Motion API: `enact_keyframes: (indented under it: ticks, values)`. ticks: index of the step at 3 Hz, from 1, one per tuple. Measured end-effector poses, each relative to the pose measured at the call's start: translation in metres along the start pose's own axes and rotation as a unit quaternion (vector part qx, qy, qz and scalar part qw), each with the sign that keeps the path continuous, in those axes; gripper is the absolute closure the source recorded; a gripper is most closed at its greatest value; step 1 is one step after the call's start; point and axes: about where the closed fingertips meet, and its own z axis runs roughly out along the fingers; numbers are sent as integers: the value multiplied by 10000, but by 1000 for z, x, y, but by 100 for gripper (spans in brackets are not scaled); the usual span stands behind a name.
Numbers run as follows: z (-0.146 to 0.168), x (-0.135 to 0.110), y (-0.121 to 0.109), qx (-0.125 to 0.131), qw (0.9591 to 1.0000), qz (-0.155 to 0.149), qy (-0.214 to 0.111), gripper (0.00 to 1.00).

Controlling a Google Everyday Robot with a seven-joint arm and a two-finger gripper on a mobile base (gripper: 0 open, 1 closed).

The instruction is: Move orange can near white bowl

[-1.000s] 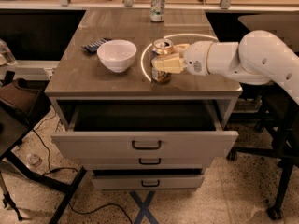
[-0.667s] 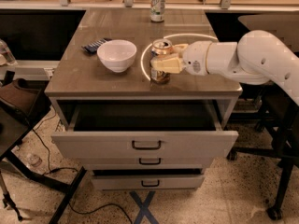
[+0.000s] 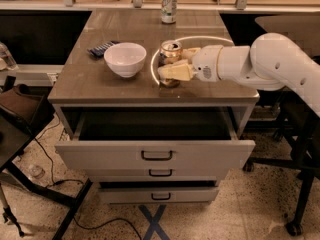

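Observation:
The orange can [image 3: 170, 50], dented and coppery with a silver top, stands upright on the brown table top [image 3: 100, 84], a short gap to the right of the white bowl [image 3: 125, 59]. My gripper [image 3: 173, 63] comes in from the right on a white arm and is open around the can. One cream finger [image 3: 176, 72] crosses the can's lower front. The other finger lies behind the can's right side. The can's lower body is hidden by the front finger.
A white-and-green can [image 3: 169, 6] stands at the table's far edge. A flat dark blue striped object [image 3: 102, 48] lies just behind-left of the bowl. The top drawer [image 3: 155, 154] below the table top is pulled open. Dark chairs stand on both sides.

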Motion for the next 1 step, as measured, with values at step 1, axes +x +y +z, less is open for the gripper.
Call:
enact_keyframes:
  ticks: [1]
  values:
    - [1,0,1,-11,10000,-2,-1,0]
